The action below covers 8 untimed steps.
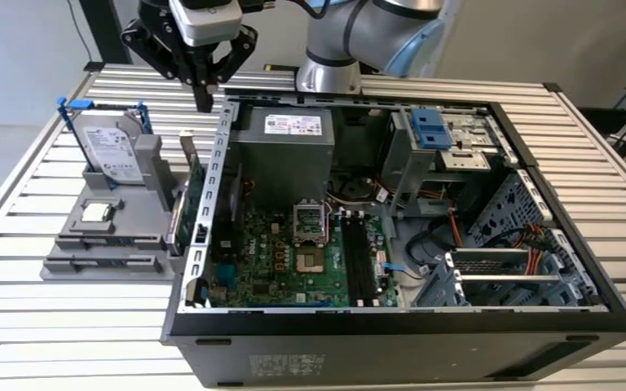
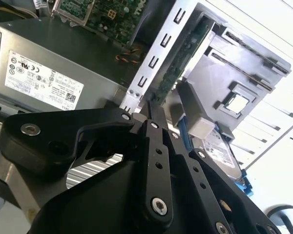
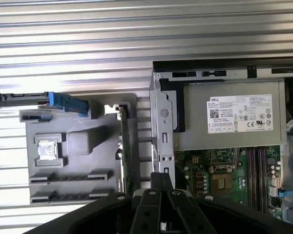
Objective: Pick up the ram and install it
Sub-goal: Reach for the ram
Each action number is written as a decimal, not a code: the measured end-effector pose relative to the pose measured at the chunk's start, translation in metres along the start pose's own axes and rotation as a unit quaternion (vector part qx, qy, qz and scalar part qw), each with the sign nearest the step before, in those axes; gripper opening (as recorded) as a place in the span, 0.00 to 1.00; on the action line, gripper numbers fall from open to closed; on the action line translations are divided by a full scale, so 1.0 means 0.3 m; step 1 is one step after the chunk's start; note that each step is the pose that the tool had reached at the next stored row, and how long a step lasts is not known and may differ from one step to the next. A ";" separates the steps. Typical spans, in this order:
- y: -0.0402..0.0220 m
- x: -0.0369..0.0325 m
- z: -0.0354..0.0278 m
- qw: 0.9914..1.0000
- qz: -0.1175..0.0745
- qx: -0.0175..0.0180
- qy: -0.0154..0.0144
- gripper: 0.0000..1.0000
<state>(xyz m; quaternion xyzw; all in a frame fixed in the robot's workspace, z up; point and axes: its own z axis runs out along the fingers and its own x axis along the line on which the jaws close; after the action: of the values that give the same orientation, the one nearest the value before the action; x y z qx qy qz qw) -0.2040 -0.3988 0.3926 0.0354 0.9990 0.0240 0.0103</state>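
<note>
exterior view high above the case (image 1: 400, 350), first wrist view straight down, second wrist view oblique — power supply (image 3: 229, 122) shared

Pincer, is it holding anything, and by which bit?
Nothing. The pincer is shut and empty, above the case wall. The expansion card stands on edge in the grey holder, untouched.

Black gripper (image 2: 150, 111): fingertips met, nothing held. Green expansion card: stood on edge in grey holder (image 2: 244, 68), just beside slotted case wall (image 2: 154, 58). Same holder bore processor (image 2: 237, 103) and hard drive (image 2: 217, 146). Power supply (image 2: 63, 53) lay inside the case.
</note>
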 end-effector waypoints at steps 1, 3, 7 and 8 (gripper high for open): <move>0.000 0.005 0.000 1.000 0.000 0.000 0.000 0.00; -0.001 0.014 0.000 1.000 0.000 0.000 0.000 0.00; -0.002 0.033 -0.001 1.000 0.000 0.000 0.000 0.00; -0.003 0.039 -0.001 1.000 0.000 0.000 0.000 0.00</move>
<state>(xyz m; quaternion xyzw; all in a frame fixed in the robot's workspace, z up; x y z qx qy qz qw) -0.2156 -0.3988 0.3926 0.0354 0.9990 0.0240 0.0103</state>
